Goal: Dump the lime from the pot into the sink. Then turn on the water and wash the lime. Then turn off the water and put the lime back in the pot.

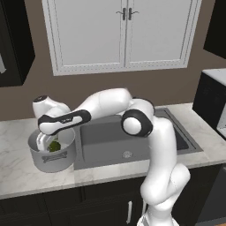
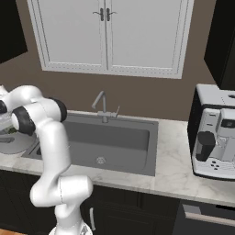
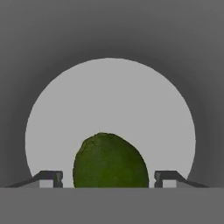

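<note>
From the left base view, the pot (image 1: pixel 50 155) stands upright on the marble counter (image 1: pixel 17 170) just left of the sink (image 1: pixel 110 141), its near wall close to the counter's front edge, and the lime (image 1: pixel 54 146) shows as a green patch inside it, below the rim. The arm reaches from the lower right across the sink's left part, forearm roughly level, and the hand turns downward into the pot's mouth, so the gripper (image 1: pixel 44 143) sits inside the rim beside the lime; the fingers themselves are too hidden here to read. The right base view gives what the first lacks: the faucet (image 2: pixel 103 106) standing at the sink's back edge with its angled spout over the basin, the round drain (image 2: pixel 100 160) in the dark floor, and a coffee machine (image 2: pixel 213 133) on the counter well to the right. There the pot (image 2: pixel 11 140) is partly hidden at the left edge behind the arm's elbow, and the basin lies open between faucet and front rim. The hand view looks straight down into the pot (image 3: pixel 109 30): its pale round floor is ringed by the dark wall, and the lime (image 3: pixel 110 161) is still above that floor at the bottom of the view, between the two fingertips (image 3: pixel 50 178). The gripper (image 3: pixel 109 179) is spread wide, its tips standing apart from the lime on either side with a narrow gap each way, gripping nothing.
</note>
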